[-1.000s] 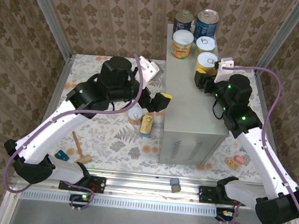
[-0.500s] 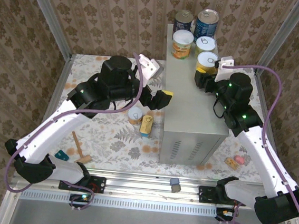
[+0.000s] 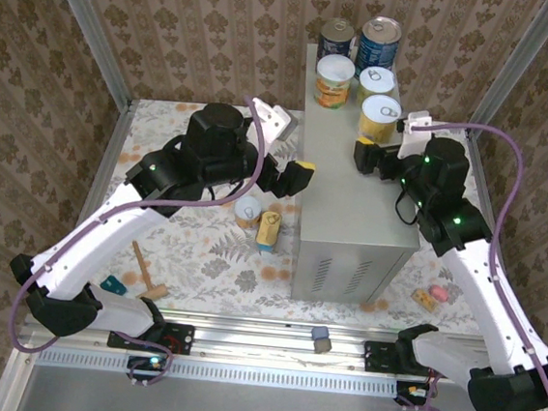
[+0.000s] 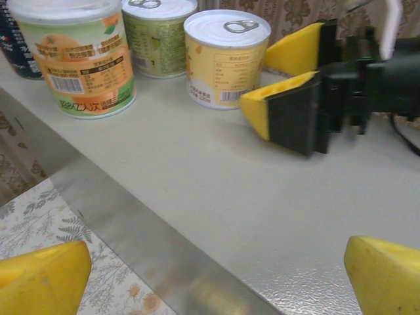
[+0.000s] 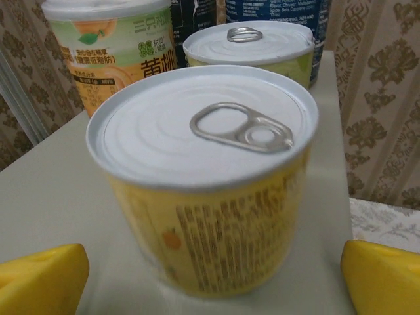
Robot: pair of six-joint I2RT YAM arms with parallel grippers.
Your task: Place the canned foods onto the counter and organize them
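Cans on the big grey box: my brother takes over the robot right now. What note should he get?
Left gripper: open, empty, at the left edge of the counter.
Right gripper: open, empty, close in front of the yellow can, not touching it.
Done: five cans stand at the counter's far end: two dark-blue cans, an orange-labelled can, a green-labelled can and the yellow can.
Left: a small can and a flat gold tin sit on the table beside the counter; both need lifting up.

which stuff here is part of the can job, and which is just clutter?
Job: counter; five cans on top; small can and flat gold tin on the table.
Clutter: wooden mallet; teal block; pink-yellow piece.
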